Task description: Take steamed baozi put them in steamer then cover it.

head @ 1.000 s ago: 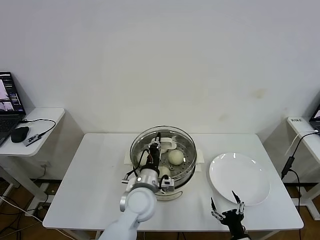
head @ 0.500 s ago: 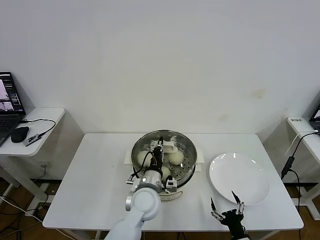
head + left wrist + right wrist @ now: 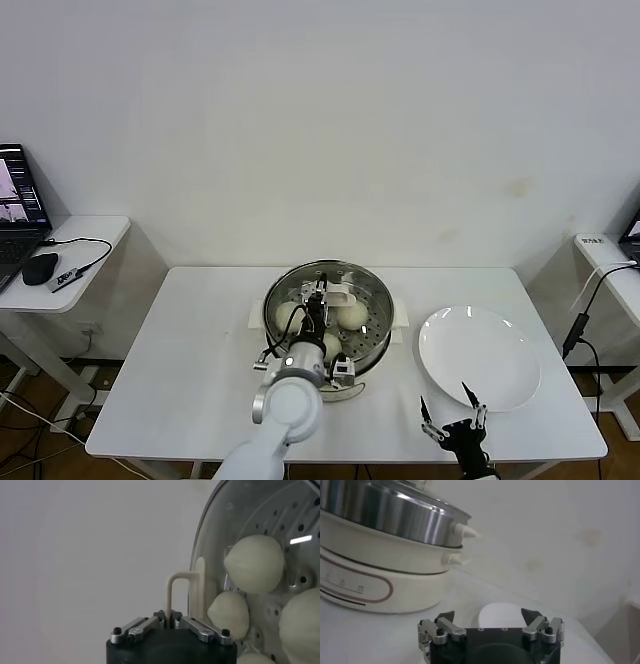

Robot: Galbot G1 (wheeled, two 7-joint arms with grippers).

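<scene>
The steamer (image 3: 327, 318) is seen at the middle of the white surface (image 3: 190, 350), and the cover (image 3: 328, 296) is set on top of it, its metal rim lined up with the pot's edge. The left claw (image 3: 318, 298) is held right over the centre of the cover, clamped on the cream-white handle (image 3: 185, 596); in the left wrist view the fingers are pinched together around the foot of that handle. Through the glass the steamed baozi (image 3: 254, 563) are made out on the perforated tray, four of them in the wrist view, packed close together. Much of the pot's near side is blocked in the head view by the left arm's round silver joint (image 3: 288, 400), and the near buns are partly hidden behind it. The right claw (image 3: 455, 416) is parked low at the near edge of the surface, its fingers spread wide apart and nothing between them. Just beyond it a white plate (image 3: 478, 357) is laid, bare, to the right of the steamer and apart from it. Off to the left, a side desk (image 3: 70, 262) is seen with a laptop (image 3: 20, 200), a mouse (image 3: 41, 268) and a cable on it.
</scene>
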